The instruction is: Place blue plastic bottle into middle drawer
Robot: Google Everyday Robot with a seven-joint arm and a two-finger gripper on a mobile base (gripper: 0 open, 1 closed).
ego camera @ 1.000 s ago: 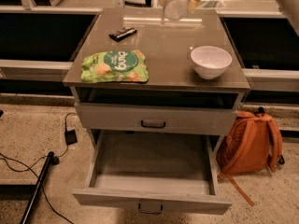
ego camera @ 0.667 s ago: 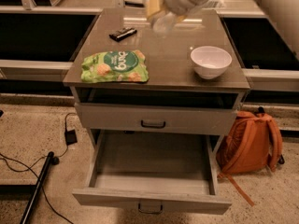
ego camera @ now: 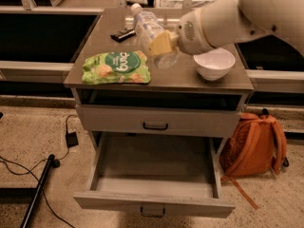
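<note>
The blue plastic bottle (ego camera: 148, 28), clear with a white cap and a pale label, is held tilted above the cabinet top, cap pointing up and to the left. My gripper (ego camera: 162, 43) is shut on its lower half, with yellowish fingers (ego camera: 159, 41) wrapped around it, and the white arm comes in from the upper right. The middle drawer (ego camera: 153, 205) is pulled out wide below and nothing lies in it. The bottle hangs over the cabinet top, behind the drawer opening.
A green snack bag (ego camera: 117, 67) lies on the left of the cabinet top (ego camera: 185, 80), a white bowl (ego camera: 214, 63) on the right, a small black object (ego camera: 122, 33) at the back. The shallower drawer (ego camera: 156, 120) above is closed. An orange backpack (ego camera: 254, 146) leans at the right; cables (ego camera: 33, 179) lie on the floor at the left.
My arm has carried the bottle from the back of the cabinet top leftward and toward the front, lower in view. The drawer stays open.
</note>
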